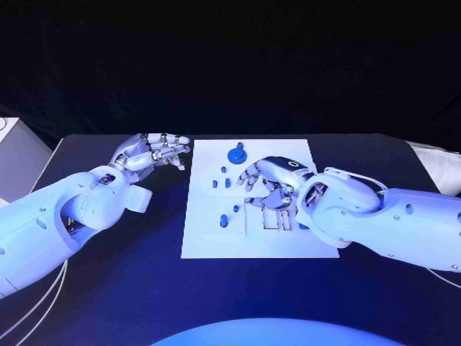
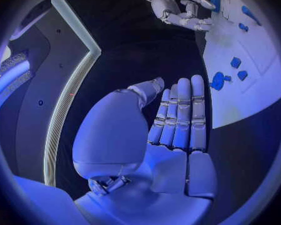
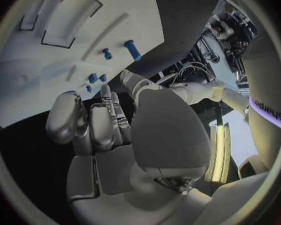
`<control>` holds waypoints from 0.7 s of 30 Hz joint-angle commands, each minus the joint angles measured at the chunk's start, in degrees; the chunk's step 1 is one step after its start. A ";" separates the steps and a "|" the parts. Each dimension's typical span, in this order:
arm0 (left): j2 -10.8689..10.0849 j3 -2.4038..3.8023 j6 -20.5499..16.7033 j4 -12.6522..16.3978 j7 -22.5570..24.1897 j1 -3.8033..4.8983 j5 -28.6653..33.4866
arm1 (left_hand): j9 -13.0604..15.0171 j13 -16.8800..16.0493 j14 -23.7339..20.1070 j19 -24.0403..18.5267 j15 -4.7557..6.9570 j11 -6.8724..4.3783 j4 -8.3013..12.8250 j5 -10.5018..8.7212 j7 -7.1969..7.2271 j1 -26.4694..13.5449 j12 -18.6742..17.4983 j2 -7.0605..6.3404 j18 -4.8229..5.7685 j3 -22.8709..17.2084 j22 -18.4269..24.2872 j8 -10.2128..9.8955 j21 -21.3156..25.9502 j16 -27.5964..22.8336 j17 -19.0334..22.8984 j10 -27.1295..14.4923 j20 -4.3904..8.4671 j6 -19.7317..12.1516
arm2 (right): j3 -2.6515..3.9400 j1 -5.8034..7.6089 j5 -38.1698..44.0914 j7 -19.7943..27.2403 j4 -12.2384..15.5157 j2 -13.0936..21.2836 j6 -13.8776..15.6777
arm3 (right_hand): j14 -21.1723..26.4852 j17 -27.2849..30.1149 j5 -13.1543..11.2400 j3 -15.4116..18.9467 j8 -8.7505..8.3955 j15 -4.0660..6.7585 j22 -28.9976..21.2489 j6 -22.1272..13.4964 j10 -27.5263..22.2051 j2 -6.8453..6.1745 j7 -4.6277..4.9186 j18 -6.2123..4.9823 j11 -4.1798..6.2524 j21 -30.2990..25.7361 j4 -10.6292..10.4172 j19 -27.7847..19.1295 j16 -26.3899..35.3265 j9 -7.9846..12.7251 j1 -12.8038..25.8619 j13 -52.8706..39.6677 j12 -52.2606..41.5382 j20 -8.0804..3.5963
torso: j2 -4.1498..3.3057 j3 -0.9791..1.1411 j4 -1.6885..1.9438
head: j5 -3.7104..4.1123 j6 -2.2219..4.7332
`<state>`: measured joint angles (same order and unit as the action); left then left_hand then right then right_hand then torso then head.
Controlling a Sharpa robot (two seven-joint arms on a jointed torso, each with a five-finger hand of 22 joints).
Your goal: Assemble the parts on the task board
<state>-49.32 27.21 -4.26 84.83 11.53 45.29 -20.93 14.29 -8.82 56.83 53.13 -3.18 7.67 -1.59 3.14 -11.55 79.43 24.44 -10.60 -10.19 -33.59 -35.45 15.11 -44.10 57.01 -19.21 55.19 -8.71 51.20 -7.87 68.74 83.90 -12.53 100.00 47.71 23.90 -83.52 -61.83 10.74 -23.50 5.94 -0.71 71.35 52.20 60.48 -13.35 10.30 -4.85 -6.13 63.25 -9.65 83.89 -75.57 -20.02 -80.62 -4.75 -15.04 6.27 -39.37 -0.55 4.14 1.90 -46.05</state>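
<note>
The white task board [image 1: 293, 241] lies in the middle of the black table. A round blue part [image 1: 237, 153] sits near its far edge, and small blue parts [image 1: 223, 221] stand along its left side. My right hand [image 1: 272, 184] hovers over the board's middle with its fingers pointing left and slanting down and nothing visibly in them. In the right wrist view the right hand [image 3: 103, 127] is above the board [image 3: 34, 75], with blue parts [image 3: 132, 50] beyond its fingertips. My left hand [image 1: 155, 153] hangs beside the board's far left corner; the left wrist view shows the left hand [image 2: 178, 120] flat, holding nothing.
A white box [image 1: 7, 155] stands at the table's left edge and a pale cushion-like thing [image 1: 444, 166] at its right edge. Bare black table [image 1: 117, 288] lies in front of the board and to its left.
</note>
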 commanded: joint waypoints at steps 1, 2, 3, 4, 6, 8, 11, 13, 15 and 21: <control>0.23 0.04 0.96 -0.04 0.32 -0.24 0.14 | 0.06 -0.05 -0.36 0.44 -0.22 -0.02 -0.11 -0.14 0.01 0.01 0.19 0.40 -0.35 0.04 0.05 0.26 0.10 -0.28 -0.06 -0.24 0.16 -0.43 | 0.11 1.07 -16.89 6.49 0.67 2.54 -0.43 | -0.92 -1.86 2.01 -1.16 1.40 0.90 1.56 1.99 5.05 -0.60 -0.78 0.19 1.33 2.26 -0.36 2.93 -1.16 -0.47 0.35 -1.16 -2.98 -0.83 | 0.31 0.13 -0.35 | 0.41 0.34; 0.28 0.04 0.98 -0.09 0.32 -0.32 0.15 | 0.06 -0.05 -0.36 0.44 -0.22 -0.02 -0.11 -0.14 0.01 0.01 0.19 0.40 -0.35 0.04 0.05 0.26 0.10 -0.28 -0.06 -0.24 0.16 -0.43 | 0.14 1.44 -18.97 6.71 0.67 3.55 -1.20 | -1.13 -2.28 2.02 -1.47 1.70 1.13 1.93 2.34 5.82 -0.63 -0.94 0.28 1.57 2.79 -0.44 3.07 -1.41 -0.56 0.48 -1.47 -3.52 -1.07 | 0.42 0.16 -0.45 | 0.55 0.39; 0.31 0.04 1.00 -0.12 0.32 -0.36 0.16 | 0.06 -0.05 -0.36 0.44 -0.22 -0.02 -0.11 -0.14 0.01 0.01 0.19 0.40 -0.35 0.04 0.05 0.26 0.10 -0.28 -0.06 -0.24 0.16 -0.43 | 0.15 1.65 -20.12 6.70 0.61 4.14 -1.69 | -1.35 -2.89 2.01 -1.72 2.22 1.45 2.57 2.99 7.29 -0.67 -1.24 0.44 2.00 3.71 -0.45 3.28 -1.74 -0.75 0.62 -2.13 -4.59 -1.35 | 0.46 0.17 -0.48 | 0.64 0.43; 0.37 0.04 1.04 -0.16 0.32 -0.42 0.16 | 0.06 -0.05 -0.36 0.44 -0.22 -0.02 -0.11 -0.14 0.01 0.01 0.19 0.40 -0.35 0.04 0.05 0.26 0.10 -0.28 -0.06 -0.24 0.16 -0.43 | 0.17 1.95 -21.92 6.58 0.46 5.11 -2.42 | -2.26 -6.78 1.92 -1.61 2.77 1.94 6.12 3.60 10.27 -0.61 -1.80 1.37 2.75 8.80 -0.73 4.07 -3.81 -0.95 1.28 -3.58 -6.98 -1.75 | 0.55 0.19 -0.55 | 0.80 0.50; 0.41 0.04 1.11 -0.22 0.32 -0.63 0.18 | 0.06 -0.05 -0.36 0.44 -0.22 -0.02 -0.11 -0.14 0.01 0.01 0.19 0.40 -0.35 0.04 0.05 0.26 0.10 -0.28 -0.06 -0.24 0.16 -0.43 | 0.20 2.39 -24.75 5.67 0.07 6.93 -3.95 | -2.62 -8.05 1.63 -1.47 3.39 2.80 11.82 3.83 12.14 -0.53 -2.60 2.90 3.74 16.91 -1.05 5.10 -4.57 -1.19 2.23 -7.24 -11.47 -2.70 | 0.67 0.26 -0.72 | 1.10 0.59; 0.40 0.04 1.13 -0.23 0.33 -0.89 0.19 | 0.06 -0.05 -0.36 0.44 -0.22 -0.02 -0.11 -0.14 0.01 0.01 0.19 0.40 -0.35 0.04 0.05 0.26 0.10 -0.28 -0.06 -0.24 0.16 -0.43 | 0.21 2.65 -26.54 3.87 -0.32 8.61 -5.78 | -2.70 -9.02 1.49 -2.00 5.41 2.78 13.74 2.92 6.43 -0.36 -2.86 3.33 3.76 19.29 -1.14 5.05 -5.29 -2.17 3.39 -18.65 -21.79 -2.98 | 0.83 0.30 -0.88 | 1.31 0.63; 0.33 0.04 1.13 -0.22 0.34 -1.19 0.19 | 0.06 -0.05 -0.36 0.44 -0.22 -0.02 -0.11 -0.14 0.01 0.01 0.19 0.40 -0.35 0.04 0.05 0.26 0.10 -0.28 -0.06 -0.24 0.16 -0.43 | 0.20 2.84 -27.60 0.94 -0.51 10.60 -7.57 | -2.42 -7.10 4.92 0.50 7.78 3.15 14.00 3.28 9.97 -0.42 -3.37 3.31 4.16 19.49 -3.55 4.96 -4.17 -3.67 7.32 -36.68 -37.33 -3.06 | 1.04 0.31 -1.07 | 1.47 0.45; 0.25 0.04 1.12 -0.21 0.34 -1.33 0.20 | 0.06 -0.05 -0.36 0.44 -0.22 -0.02 -0.11 -0.14 0.01 0.01 0.19 0.40 -0.35 0.04 0.05 0.26 0.10 -0.28 -0.06 -0.24 0.16 -0.43 | 0.16 2.92 -26.98 -1.56 -0.15 11.85 -8.38 | -2.57 -7.08 6.18 2.25 9.61 3.56 14.34 3.13 14.07 0.24 -3.99 3.35 4.86 19.92 -4.62 5.01 -4.18 -5.28 8.18 -51.90 -49.63 -3.42 | 1.10 0.29 -1.20 | 1.41 0.33; 0.19 0.04 1.14 -0.21 0.39 -1.44 0.20 | 0.06 -0.05 -0.36 0.44 -0.22 -0.02 -0.11 -0.14 0.01 0.01 0.19 0.40 -0.35 0.04 0.05 0.26 0.10 -0.28 -0.06 -0.24 0.16 -0.43 | 0.11 2.95 -25.39 -4.55 0.69 13.12 -9.15 | -3.40 -10.44 7.88 3.77 11.68 3.82 15.41 4.03 20.85 0.90 -4.56 3.71 5.09 21.55 -6.28 5.29 -6.04 -6.95 9.92 -67.94 -62.30 -3.62 | 1.20 0.24 -1.26 | 1.35 0.21; 0.11 0.04 1.19 -0.22 0.45 -1.68 0.20 | 0.09 -0.05 -0.37 0.50 -0.23 -0.02 -0.20 -0.15 0.01 -0.01 0.39 0.40 -0.35 0.05 0.16 0.33 0.25 -0.32 -0.10 -0.37 0.15 -0.51 | -0.52 2.78 -21.57 -13.77 2.28 15.36 -12.09 | -4.75 -18.22 8.73 5.96 14.74 4.21 16.34 3.76 26.47 2.03 -5.15 4.00 5.53 22.92 -6.91 5.51 -10.19 -10.21 12.21 -80.43 -71.49 -3.97 | 1.33 0.10 -1.50 | 1.58 0.03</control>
<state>-49.24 27.21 -4.08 84.54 11.52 43.70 -20.92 14.28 -8.81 56.83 53.35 -3.18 7.67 -1.59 3.14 -11.55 79.43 24.44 -10.60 -10.18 -33.59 -35.34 15.11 -44.10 57.01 -19.26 55.19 -8.50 51.20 -8.31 71.65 60.25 -18.67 101.89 62.86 15.98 -84.04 -74.95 19.30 -17.86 20.55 3.30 74.95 56.22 83.86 -11.31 5.34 -1.67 -0.62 86.02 -16.67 84.11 -85.57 -30.08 -68.76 -74.95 -86.29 2.76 -38.13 -0.30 2.85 3.42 -45.93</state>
